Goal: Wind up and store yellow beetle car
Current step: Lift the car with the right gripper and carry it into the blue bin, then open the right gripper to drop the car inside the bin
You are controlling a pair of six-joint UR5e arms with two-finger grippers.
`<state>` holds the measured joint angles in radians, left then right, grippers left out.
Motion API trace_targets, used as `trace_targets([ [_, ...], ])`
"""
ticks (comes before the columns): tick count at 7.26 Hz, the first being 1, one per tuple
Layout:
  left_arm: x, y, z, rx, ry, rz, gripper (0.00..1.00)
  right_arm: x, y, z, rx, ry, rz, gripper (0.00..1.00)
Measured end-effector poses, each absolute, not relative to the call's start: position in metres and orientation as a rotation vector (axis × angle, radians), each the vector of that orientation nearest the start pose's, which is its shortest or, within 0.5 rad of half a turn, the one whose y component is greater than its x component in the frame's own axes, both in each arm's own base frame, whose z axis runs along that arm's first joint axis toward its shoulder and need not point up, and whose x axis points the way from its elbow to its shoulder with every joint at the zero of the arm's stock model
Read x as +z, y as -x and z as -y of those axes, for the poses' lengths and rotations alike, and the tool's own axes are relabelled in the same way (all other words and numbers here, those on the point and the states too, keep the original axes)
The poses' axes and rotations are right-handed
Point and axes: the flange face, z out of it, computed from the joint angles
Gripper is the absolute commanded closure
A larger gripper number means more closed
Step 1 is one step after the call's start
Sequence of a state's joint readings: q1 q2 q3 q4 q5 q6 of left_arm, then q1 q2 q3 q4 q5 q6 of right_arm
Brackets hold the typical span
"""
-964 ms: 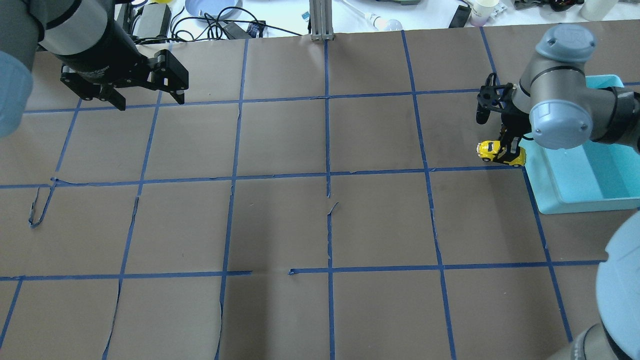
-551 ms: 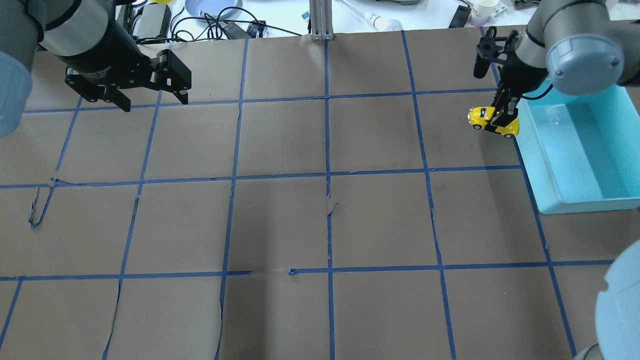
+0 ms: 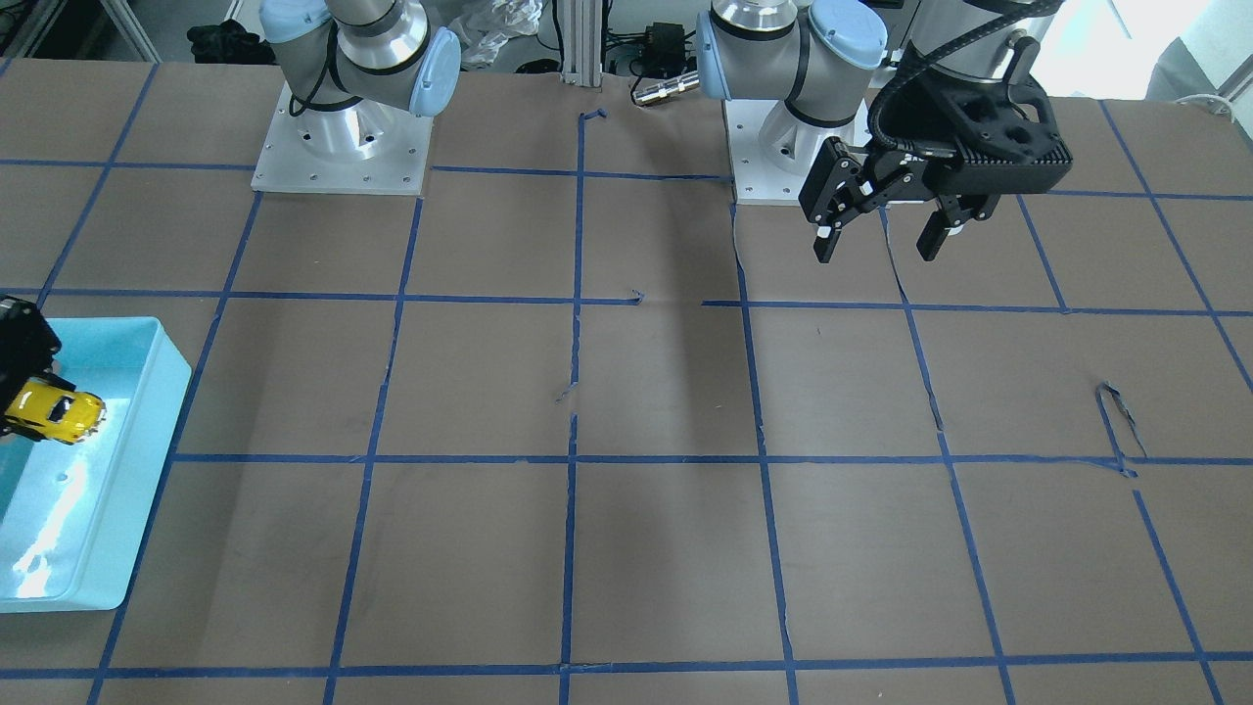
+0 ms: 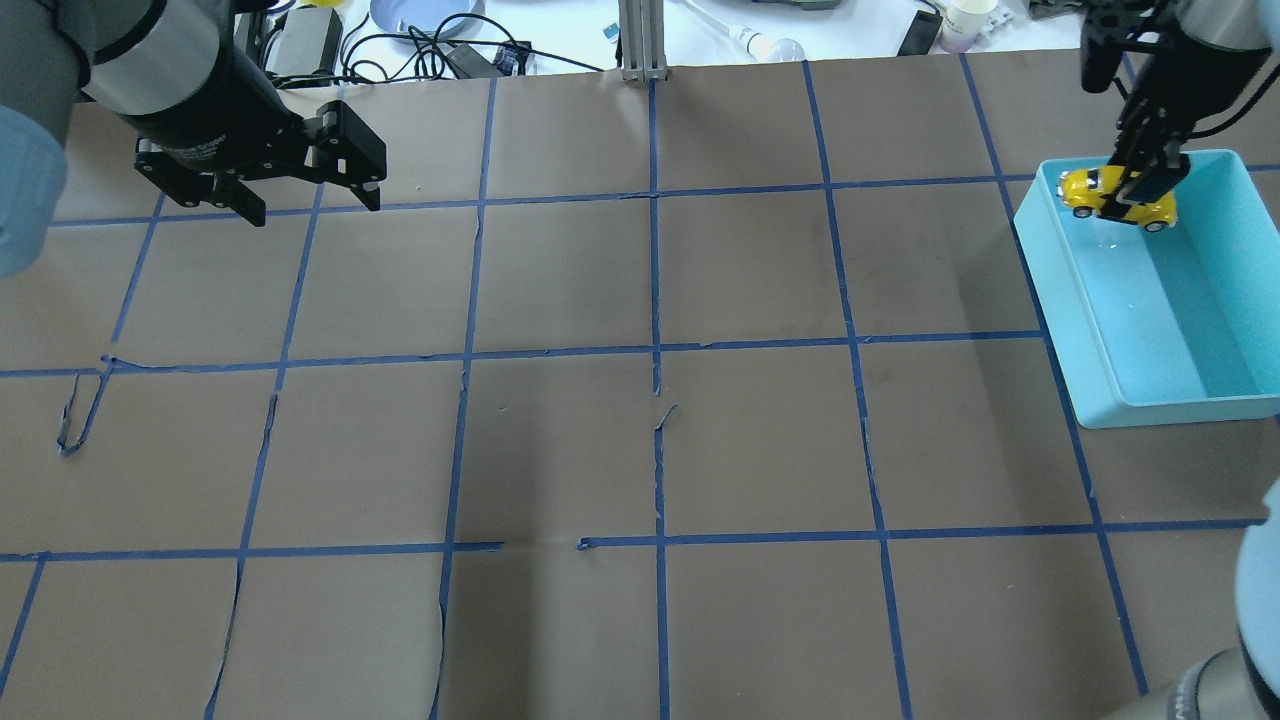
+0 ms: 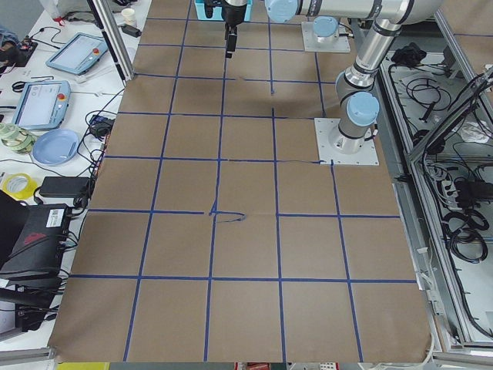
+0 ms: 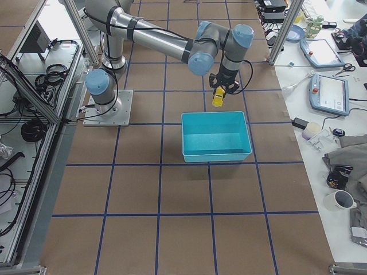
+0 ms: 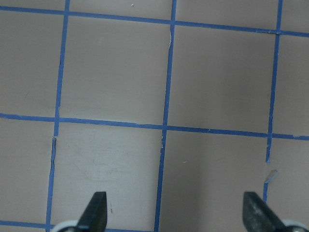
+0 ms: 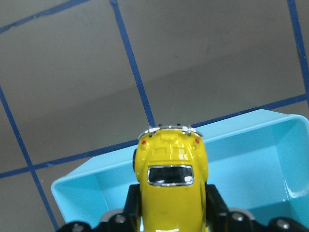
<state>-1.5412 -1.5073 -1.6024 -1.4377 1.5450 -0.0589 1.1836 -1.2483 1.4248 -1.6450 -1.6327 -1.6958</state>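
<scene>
The yellow beetle car (image 4: 1118, 196) hangs in my right gripper (image 4: 1140, 188), which is shut on its sides, in the air over one long side of the light blue bin (image 4: 1195, 300). The right wrist view shows the car (image 8: 170, 181) from above between the fingers (image 8: 216, 200), over the bin's long side wall (image 8: 96, 174). It also shows in the front view (image 3: 51, 413) and the right side view (image 6: 219, 96). My left gripper (image 4: 312, 200) is open and empty above the far left of the table; the left wrist view shows its fingertips (image 7: 96, 208) wide apart.
Brown paper with a blue tape grid covers the table (image 4: 640, 400). Loose, torn tape curls at the left (image 4: 75, 410) and near the middle (image 4: 665, 415). Cables, a blue plate and cups lie beyond the far edge (image 4: 430, 30).
My right gripper has lifted the car off the table beside the bin and carried it to the right, over the bin's long side wall. The left gripper has barely moved.
</scene>
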Motion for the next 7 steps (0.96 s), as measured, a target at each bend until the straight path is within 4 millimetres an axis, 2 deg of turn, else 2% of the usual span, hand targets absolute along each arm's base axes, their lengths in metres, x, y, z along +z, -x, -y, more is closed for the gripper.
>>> trace_targets([
  [1,0.517,0.122,0.484,-0.26,0.136,-3.158,0.0,0.373,0.144,0.609,0.174,1.914,-2.398,1.0],
  [2,0.517,0.121,0.484,-0.26,0.135,-3.159,0.0,0.347,0.168,0.608,0.183,1.94,-2.38,1.0],
  [3,0.518,0.121,0.484,-0.261,0.135,-3.158,0.0,0.314,0.182,0.608,0.184,1.97,-2.38,1.0],
  [4,0.518,0.121,0.484,-0.263,0.136,-3.155,0.0,0.283,0.186,0.605,0.178,1.99,-2.391,1.0],
  [5,0.519,0.12,0.484,-0.263,0.137,-3.155,0.0,0.26,0.185,0.599,0.176,2.001,-2.398,0.83],
  [6,0.519,0.121,0.484,-0.263,0.135,-3.155,0.0,0.244,0.184,0.593,0.179,2.003,-2.402,0.01],
  [7,0.519,0.121,0.484,-0.264,0.135,-3.157,0.0,0.236,0.185,0.591,0.178,1.999,-2.408,0.0],
])
